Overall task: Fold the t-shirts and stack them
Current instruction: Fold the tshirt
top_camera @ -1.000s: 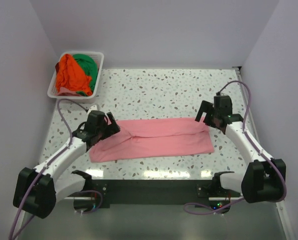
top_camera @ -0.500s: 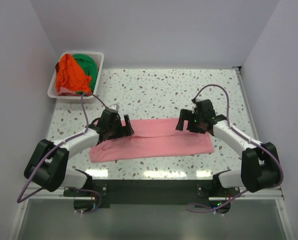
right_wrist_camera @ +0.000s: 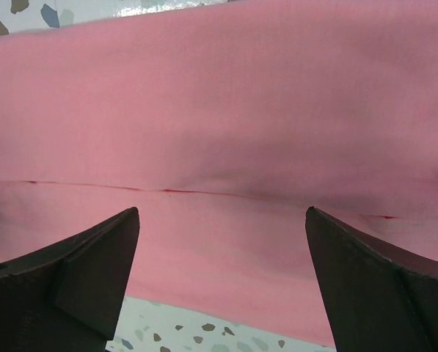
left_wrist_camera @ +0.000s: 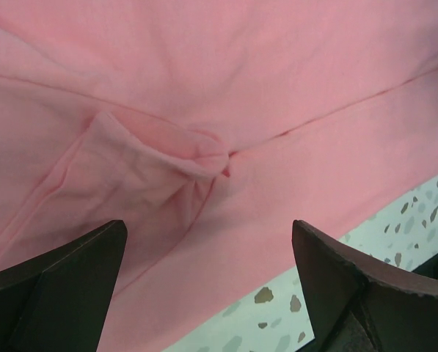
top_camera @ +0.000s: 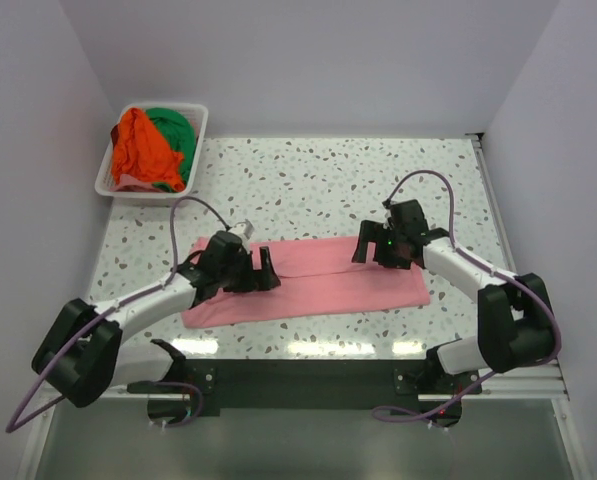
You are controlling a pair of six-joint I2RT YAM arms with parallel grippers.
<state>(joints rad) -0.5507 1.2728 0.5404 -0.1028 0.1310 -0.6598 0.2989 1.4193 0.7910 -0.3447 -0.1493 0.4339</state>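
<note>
Hovering over pink t-shirt [top_camera: 323, 288], tools [top_camera: 269, 272] [top_camera: 362, 249] spread.

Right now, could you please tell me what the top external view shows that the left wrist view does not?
Only the top external view shows the white basket holding the orange t-shirt and green t-shirt, and the right tool. Only the left wrist view shows a small bunched pleat in the cloth. Both show the pink t-shirt, the speckled table and the open left tool over it.
</note>
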